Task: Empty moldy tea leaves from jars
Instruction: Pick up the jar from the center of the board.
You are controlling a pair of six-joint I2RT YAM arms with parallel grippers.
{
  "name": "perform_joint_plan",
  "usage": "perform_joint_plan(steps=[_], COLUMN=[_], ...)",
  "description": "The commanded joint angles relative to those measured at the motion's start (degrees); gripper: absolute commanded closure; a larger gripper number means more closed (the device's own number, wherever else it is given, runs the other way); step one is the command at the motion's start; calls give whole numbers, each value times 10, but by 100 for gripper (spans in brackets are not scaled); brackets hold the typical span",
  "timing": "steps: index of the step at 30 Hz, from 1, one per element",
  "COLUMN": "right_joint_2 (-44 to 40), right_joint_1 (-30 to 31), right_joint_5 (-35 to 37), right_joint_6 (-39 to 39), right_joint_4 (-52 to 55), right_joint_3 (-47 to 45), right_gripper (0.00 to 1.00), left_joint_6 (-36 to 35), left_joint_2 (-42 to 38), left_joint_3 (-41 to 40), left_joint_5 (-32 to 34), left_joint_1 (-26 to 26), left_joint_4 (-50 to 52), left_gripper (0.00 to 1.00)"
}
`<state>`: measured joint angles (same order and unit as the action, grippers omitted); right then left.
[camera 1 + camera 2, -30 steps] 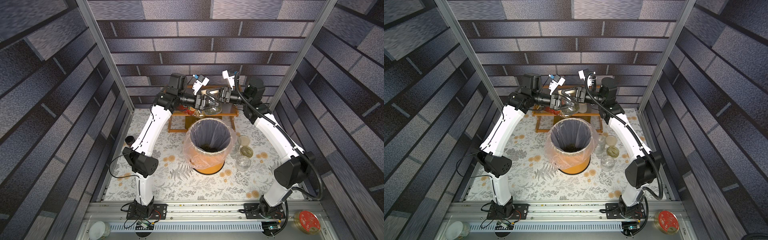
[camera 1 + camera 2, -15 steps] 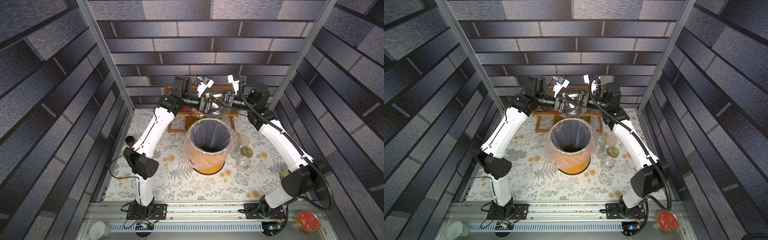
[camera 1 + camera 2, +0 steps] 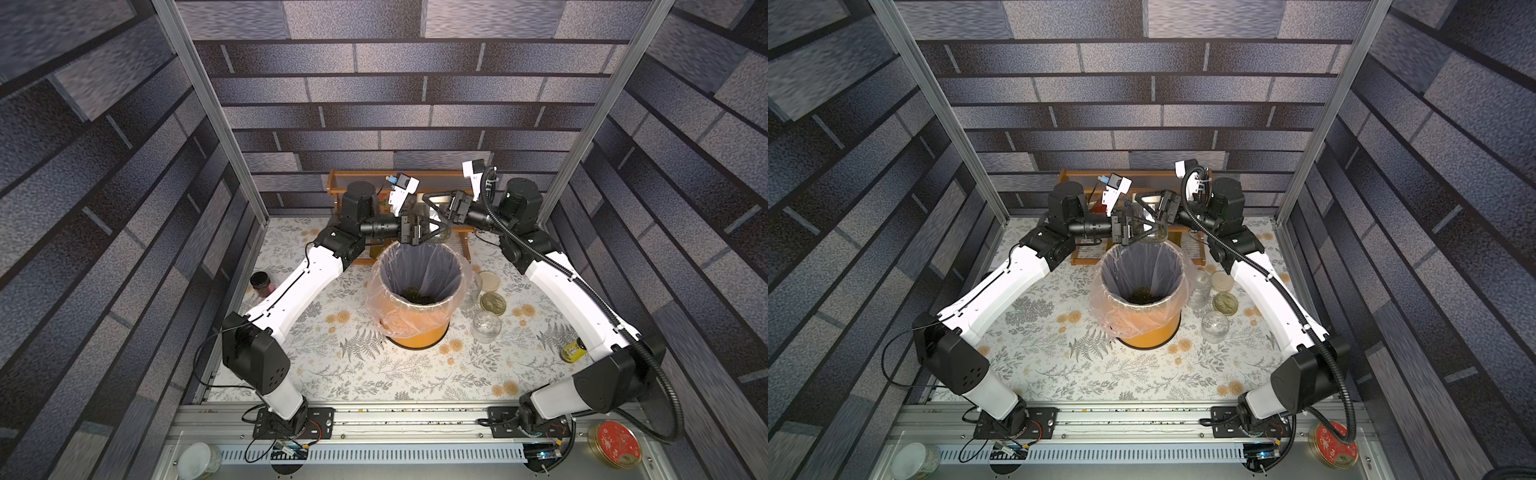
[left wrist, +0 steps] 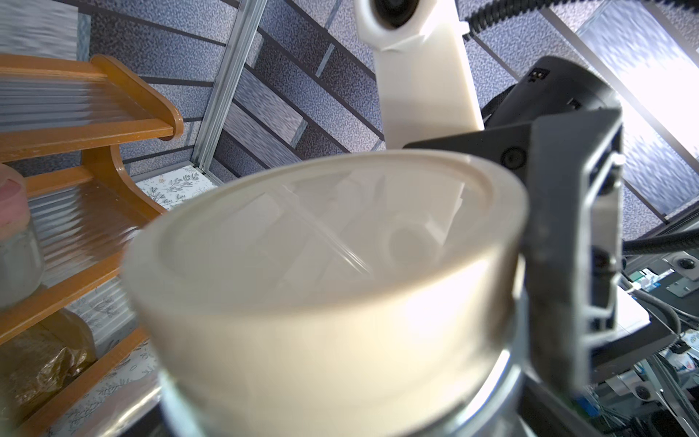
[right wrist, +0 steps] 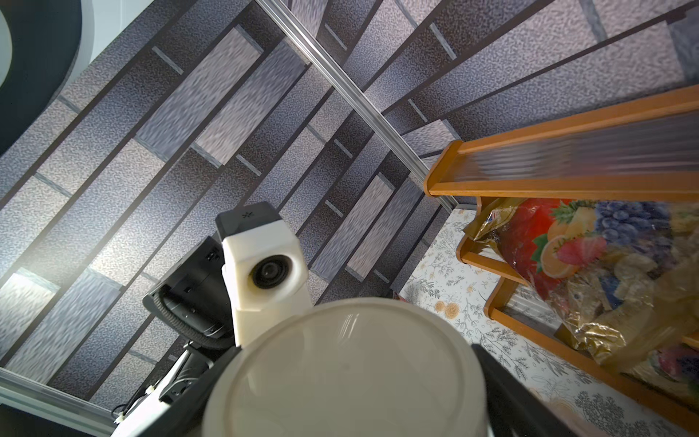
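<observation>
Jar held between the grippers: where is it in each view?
In a top view: jar at the bin's far rim.
In a top view: jar, same place.
Left wrist: jar lid-first, filling the foreground.
Right wrist: jar lid-first, close up.
Landmark: wooden rack.

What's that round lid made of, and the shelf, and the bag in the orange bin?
The lid looks like smooth cream plastic, slightly glossy, with a bright gleam on its side. The shelf seems to be varnished wood: orange-brown with a sheen. The bag lining the orange bin looks like thin clear plastic film, wrinkled and see-through.
</observation>
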<state>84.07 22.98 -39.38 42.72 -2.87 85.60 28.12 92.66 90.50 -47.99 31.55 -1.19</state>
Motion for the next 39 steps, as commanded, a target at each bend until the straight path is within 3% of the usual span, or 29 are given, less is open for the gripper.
perform_joint_plan(steps=[1,16,20,25,36,39], right_joint_2=[-44,-110,-115,-117,-106,-104], right_joint_1=[4,6,6,5,6,7], right_joint_5=[10,43,49,62,65,62], right_joint_6=[2,-10,-18,-34,-37,-34], right_joint_4=[-56,-55,-52,-38,-32,-36], right_joint_3=[-16,-79,-85,-85,-70,-71], right_gripper=[85,86,86,86,86,86], left_joint_6=[50,76,59,-1,-8,-7], left_joint_2=[-19,-2,-3,-19,-35,-29], left_joint_3=[-34,-69,-71,-83,-126,-121], left_joint_5=[85,120,124,182,236,229], left_joint_1=[18,59,64,73,73,72], left_joint_4=[-101,-143,-120,-56,-73,-73], left_gripper=[0,3,5,0,0,5])
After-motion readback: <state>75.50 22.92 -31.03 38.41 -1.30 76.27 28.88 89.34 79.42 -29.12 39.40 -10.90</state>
